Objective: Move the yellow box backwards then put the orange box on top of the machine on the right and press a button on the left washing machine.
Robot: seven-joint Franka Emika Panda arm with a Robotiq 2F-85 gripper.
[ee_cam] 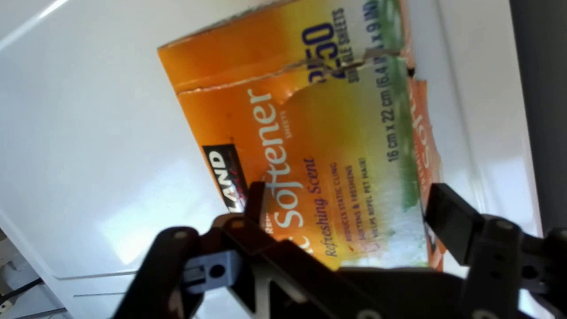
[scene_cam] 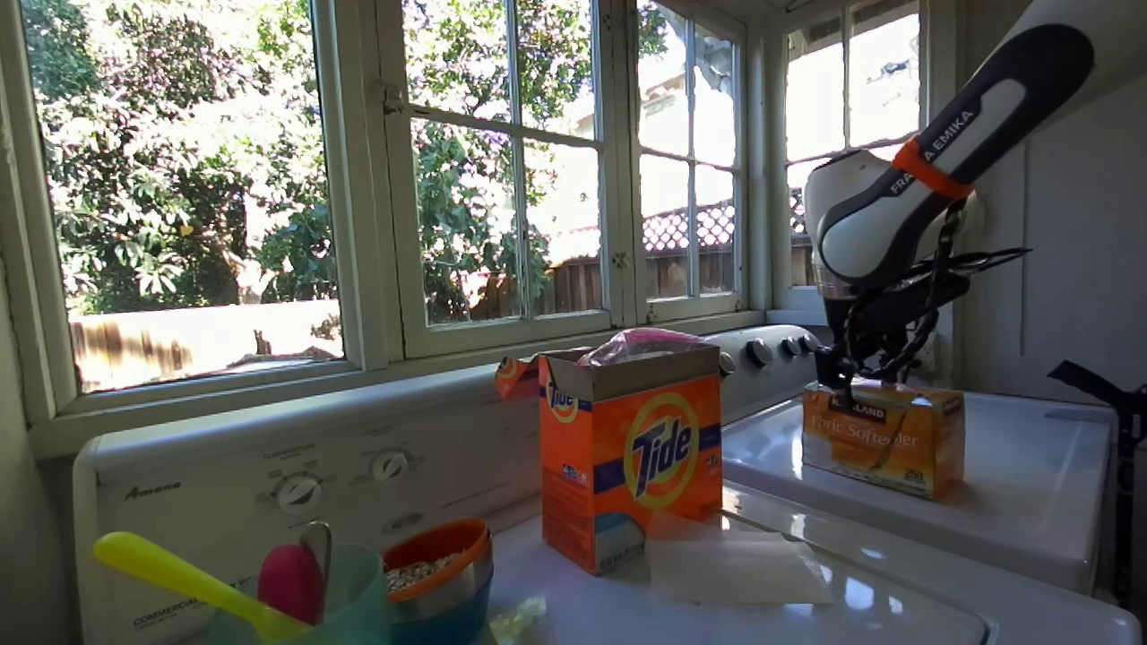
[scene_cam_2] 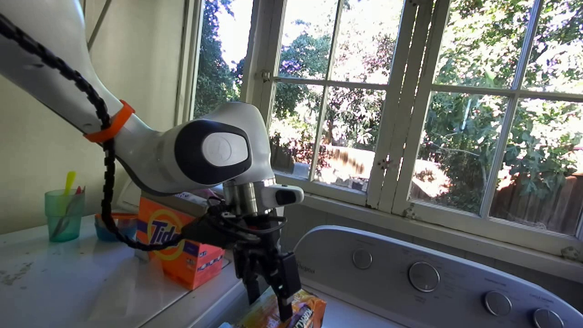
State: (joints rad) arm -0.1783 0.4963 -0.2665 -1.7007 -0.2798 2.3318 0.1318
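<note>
The yellow box [scene_cam: 883, 448], a fabric softener carton, lies on the right machine [scene_cam: 1030, 475]. It shows partly in an exterior view [scene_cam_2: 314, 306] and fills the middle of the wrist view [ee_cam: 310, 133], its top creased and torn. My gripper [ee_cam: 347, 204] points down at it with the fingers wide apart. One finger overlaps its printed top; the other is at its far edge. I cannot tell whether they touch it. The gripper also shows in both exterior views [scene_cam: 865, 383] [scene_cam_2: 268, 307]. The orange box [scene_cam: 632, 457], a Tide carton [scene_cam_2: 196, 264], stands open-topped on the left washing machine [scene_cam: 215, 484].
A green cup [scene_cam: 354, 582] with utensils and an orange-rimmed bowl [scene_cam: 439, 587] stand on the left machine. A pale sheet [scene_cam: 735, 569] lies before the Tide box. Dials [scene_cam: 298, 492] sit on the left panel, more knobs [scene_cam_2: 424, 276] on the right panel. Windows rise behind.
</note>
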